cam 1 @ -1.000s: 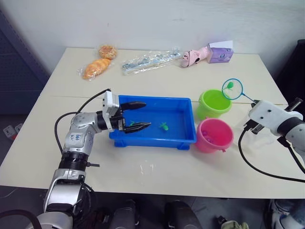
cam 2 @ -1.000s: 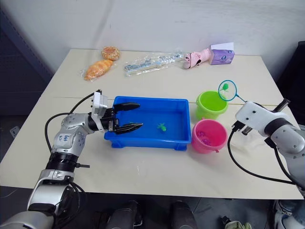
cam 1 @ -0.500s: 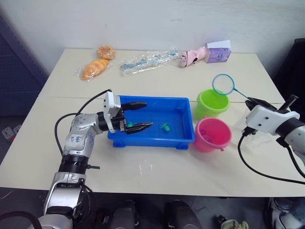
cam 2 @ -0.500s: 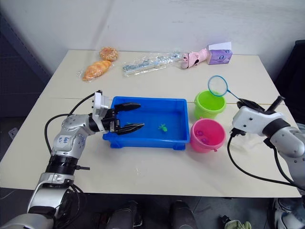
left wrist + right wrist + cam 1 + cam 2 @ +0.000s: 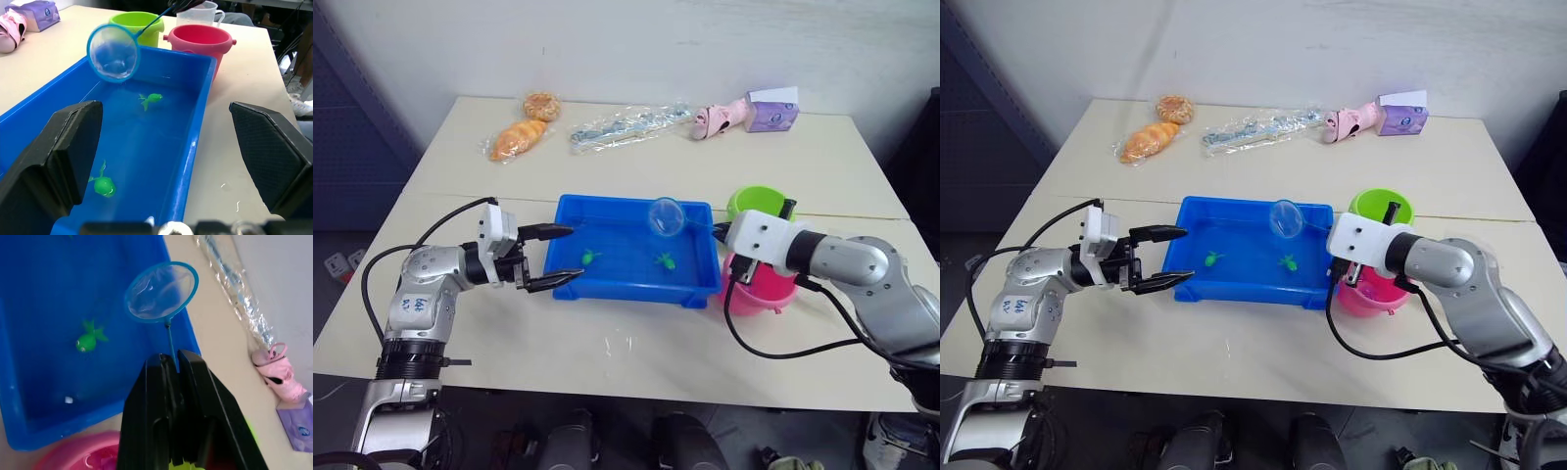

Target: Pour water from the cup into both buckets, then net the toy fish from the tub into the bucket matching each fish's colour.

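Over the shallow bright blue plastic tub (image 5: 607,279), my right tool (image 5: 170,363), clamped on the blue-rimmed hoop net (image 5: 667,217), has swung back from the lime green bucket (image 5: 756,203), emptied; two green toy fish (image 5: 663,260) remain; left tool (image 5: 555,257) gapes empty.

Bright blue tub (image 5: 636,284), two green fish (image 5: 152,99), blue-rimmed net (image 5: 667,216), lime bucket (image 5: 136,21), pink bucket (image 5: 199,38), beige desk (image 5: 636,343).

Glossy bright blue plastic for the tub (image 5: 636,285), smooth walls throwing soft highlights. Fine, nearly see-through mesh in the net (image 5: 113,53), rimmed in smooth blue plastic. Shiny moulded plastic on both green toy fish (image 5: 103,185) (image 5: 151,99). Smooth plastic again on the lime bucket (image 5: 139,20) and the pink bucket (image 5: 201,39). Frosted clear plastic cup (image 5: 200,11). Matt pale table top (image 5: 636,352). Crinkled clear wrap (image 5: 626,123) toward 12 o'clock.
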Action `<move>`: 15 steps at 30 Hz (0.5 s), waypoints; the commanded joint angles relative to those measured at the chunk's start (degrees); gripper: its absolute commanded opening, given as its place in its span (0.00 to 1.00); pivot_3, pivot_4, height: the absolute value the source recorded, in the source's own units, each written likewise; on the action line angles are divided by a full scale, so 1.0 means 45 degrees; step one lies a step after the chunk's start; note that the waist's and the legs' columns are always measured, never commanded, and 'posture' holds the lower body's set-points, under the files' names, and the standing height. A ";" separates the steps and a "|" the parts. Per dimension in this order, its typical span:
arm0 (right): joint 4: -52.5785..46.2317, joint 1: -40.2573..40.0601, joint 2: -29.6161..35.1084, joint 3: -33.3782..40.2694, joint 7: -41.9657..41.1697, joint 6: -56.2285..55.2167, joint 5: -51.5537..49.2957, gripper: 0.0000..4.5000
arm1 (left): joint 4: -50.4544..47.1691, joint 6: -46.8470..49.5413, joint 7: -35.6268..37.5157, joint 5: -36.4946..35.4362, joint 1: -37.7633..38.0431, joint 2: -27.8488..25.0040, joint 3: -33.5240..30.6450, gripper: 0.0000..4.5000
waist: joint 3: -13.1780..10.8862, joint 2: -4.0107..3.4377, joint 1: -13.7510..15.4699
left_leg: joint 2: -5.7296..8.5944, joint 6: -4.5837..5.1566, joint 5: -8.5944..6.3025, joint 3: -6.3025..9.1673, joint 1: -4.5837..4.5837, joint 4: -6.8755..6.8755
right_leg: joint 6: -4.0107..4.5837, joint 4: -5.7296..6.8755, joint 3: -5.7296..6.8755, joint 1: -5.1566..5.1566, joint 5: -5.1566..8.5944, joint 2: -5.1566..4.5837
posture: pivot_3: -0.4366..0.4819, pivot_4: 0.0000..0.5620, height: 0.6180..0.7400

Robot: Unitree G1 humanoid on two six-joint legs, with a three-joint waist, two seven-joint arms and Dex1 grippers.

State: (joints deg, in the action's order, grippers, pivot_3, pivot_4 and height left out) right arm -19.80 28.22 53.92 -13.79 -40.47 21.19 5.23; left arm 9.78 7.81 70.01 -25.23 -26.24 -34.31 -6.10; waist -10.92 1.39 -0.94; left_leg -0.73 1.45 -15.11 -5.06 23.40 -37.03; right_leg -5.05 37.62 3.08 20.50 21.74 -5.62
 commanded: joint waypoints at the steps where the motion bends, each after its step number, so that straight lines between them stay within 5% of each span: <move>1: 0.0541 0.0533 0.0120 -0.0330 -0.0063 -0.0936 0.1413 0.00 | -0.0769 0.0250 -0.0265 -0.0305 0.0246 -0.0129 -0.0237 0.99 | 0.0000 0.0000 -0.0037 | 0.0000 -0.0004 0.0000 -0.0003 -0.0004 0.0001 | 0.0000 0.0004 0.0000 0.0001 0.0000 0.0003 | 0.48 0.27 1.00; 15: 0.0795 0.1131 -0.0797 -0.1159 -0.2977 0.0794 0.1689 0.00 | -0.1130 0.0217 -0.0612 -0.0159 0.0433 -0.0114 -0.0074 0.99 | 0.0000 0.0000 -0.0150 | -0.0013 -0.0013 0.0005 -0.0011 -0.0013 -0.0001 | 0.0000 0.0029 -0.0002 0.0005 0.0000 0.0018 | 0.48 0.27 1.00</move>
State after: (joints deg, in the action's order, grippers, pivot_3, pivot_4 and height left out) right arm -14.44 32.47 50.26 -19.57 -52.24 23.74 12.37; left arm 6.97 9.27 67.38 -25.44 -24.47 -34.39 -6.04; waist -10.92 1.39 -1.61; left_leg -0.79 1.39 -15.08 -5.11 23.34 -37.03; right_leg -5.05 37.75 3.08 20.52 21.74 -5.54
